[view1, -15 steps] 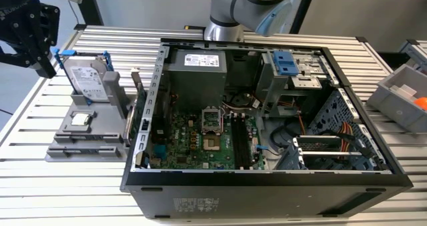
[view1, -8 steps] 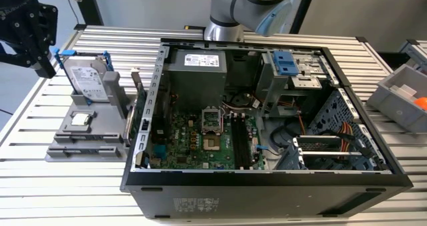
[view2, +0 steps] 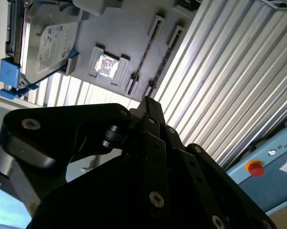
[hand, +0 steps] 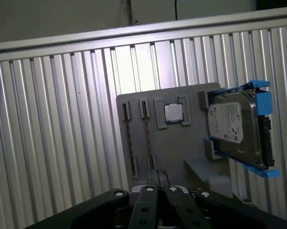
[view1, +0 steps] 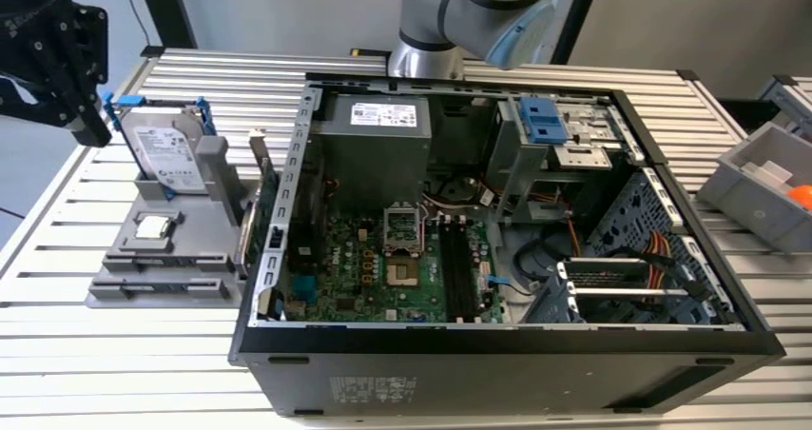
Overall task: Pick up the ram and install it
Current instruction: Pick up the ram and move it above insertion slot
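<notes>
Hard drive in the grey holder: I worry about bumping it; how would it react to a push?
The hard drive stands on edge, so it might tip, though the grey holder brackets it. Its metal casing suggests stiff, heavy for its size, probably smooth.

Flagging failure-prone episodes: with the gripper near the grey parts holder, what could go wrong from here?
The ram sticks stand edge-on and close together in the holder; a slightly offset gripper might catch both. The upright hard drive sits near the gripper and could be knocked. The motherboard slots lie deep inside the case, so clearance looks tight.
</notes>
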